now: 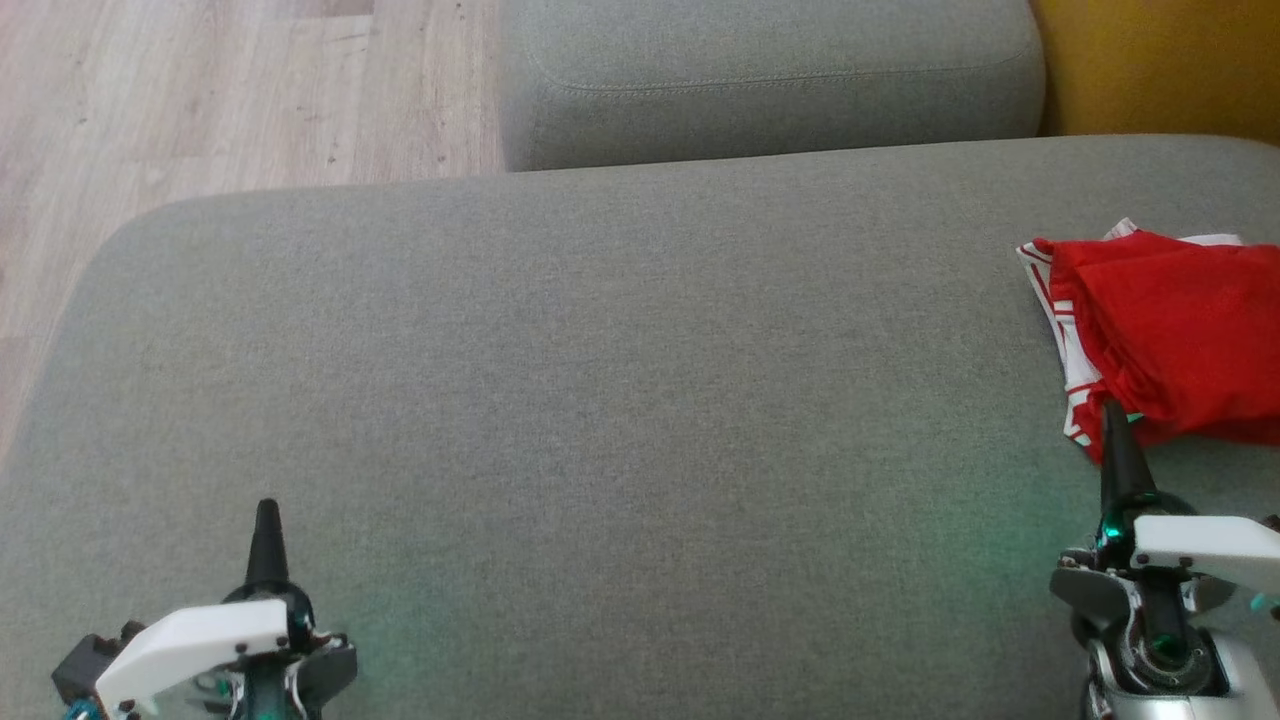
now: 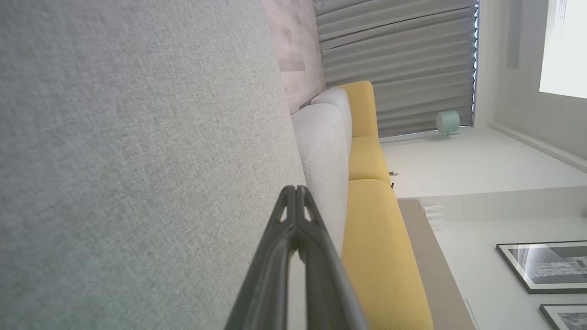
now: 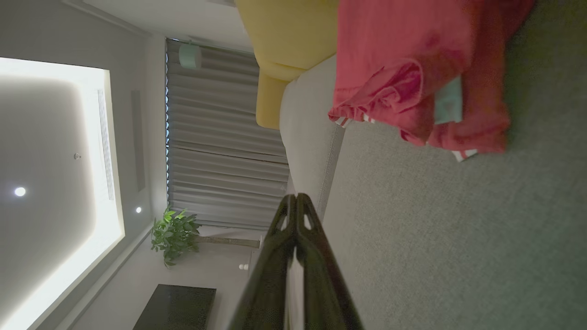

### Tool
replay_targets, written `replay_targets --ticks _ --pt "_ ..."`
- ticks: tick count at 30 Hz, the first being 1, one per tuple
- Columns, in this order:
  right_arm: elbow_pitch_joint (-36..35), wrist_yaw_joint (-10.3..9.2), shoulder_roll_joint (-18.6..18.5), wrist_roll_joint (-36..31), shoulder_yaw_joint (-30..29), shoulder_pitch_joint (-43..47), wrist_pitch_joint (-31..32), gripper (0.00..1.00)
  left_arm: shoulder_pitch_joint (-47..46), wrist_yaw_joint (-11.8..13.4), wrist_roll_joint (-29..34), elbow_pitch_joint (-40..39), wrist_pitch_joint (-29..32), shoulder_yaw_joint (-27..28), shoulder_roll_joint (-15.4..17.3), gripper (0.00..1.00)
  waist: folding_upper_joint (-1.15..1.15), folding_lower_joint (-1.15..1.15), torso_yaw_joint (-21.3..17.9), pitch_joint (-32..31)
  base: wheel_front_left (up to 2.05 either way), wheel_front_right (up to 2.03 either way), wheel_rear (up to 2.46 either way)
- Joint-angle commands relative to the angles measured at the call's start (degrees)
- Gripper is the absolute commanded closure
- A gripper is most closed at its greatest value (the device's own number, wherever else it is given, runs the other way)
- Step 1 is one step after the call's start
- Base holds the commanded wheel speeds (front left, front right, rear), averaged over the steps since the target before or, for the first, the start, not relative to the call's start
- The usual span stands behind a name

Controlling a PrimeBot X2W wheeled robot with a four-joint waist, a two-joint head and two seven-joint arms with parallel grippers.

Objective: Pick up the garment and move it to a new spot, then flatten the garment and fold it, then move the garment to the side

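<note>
Left end effector (image 1: 267, 508) sat clenched, its two long dark tapered fingers pressed into one point, grasping nothing. Under and ahead of it I saw bare grey cushion (image 1: 600, 400), a tight woven weave, broad and flat with rounded corners.

Right end effector (image 1: 1111, 408) was likewise clenched and empty. The garment (image 1: 1170, 330) lay just ahead of its tip and a little to its right, on the same cushion. It was a soft, folded bundle of thin red fabric in stacked layers. White trim (image 1: 1062, 335) with red stripes edged the side nearest the tip, and a small pale teal tag (image 3: 448, 101) showed among the folds. From the head camera the tip overlapped the near hem, but I could not tell whether it touched.

Well beyond both end effectors I noted a second cushion (image 1: 770, 80) with stitched piping, a pale wood-plank floor (image 1: 200, 100) and a yellow upholstered seat (image 1: 1160, 60).
</note>
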Motion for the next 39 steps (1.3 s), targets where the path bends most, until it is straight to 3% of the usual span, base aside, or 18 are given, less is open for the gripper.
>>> replay_targets --ticks 1,19,39 --pt "-2.4 -0.08 -0.3 1.5 0.8 -0.6 0.6 1.0 -2.9 -0.6 -1.2 -2.2 0.3 2.2 0.4 1.0 0.0 0.0 0.0 0.0 0.0 0.0 0.0" --pt "-4.3 -0.1 -0.3 11.7 -0.5 -0.1 3.4 1.0 -3.0 -1.9 -9.9 -3.3 3.1 4.6 0.4 1.0 0.0 0.0 0.2 -0.2 0.0 0.0 0.0" --pt "-4.3 -0.1 -0.3 11.7 -0.5 -0.1 3.3 1.0 -3.0 -1.9 -9.9 -3.3 3.1 4.6 0.4 1.0 0.0 0.0 0.2 -0.2 0.0 0.0 0.0"
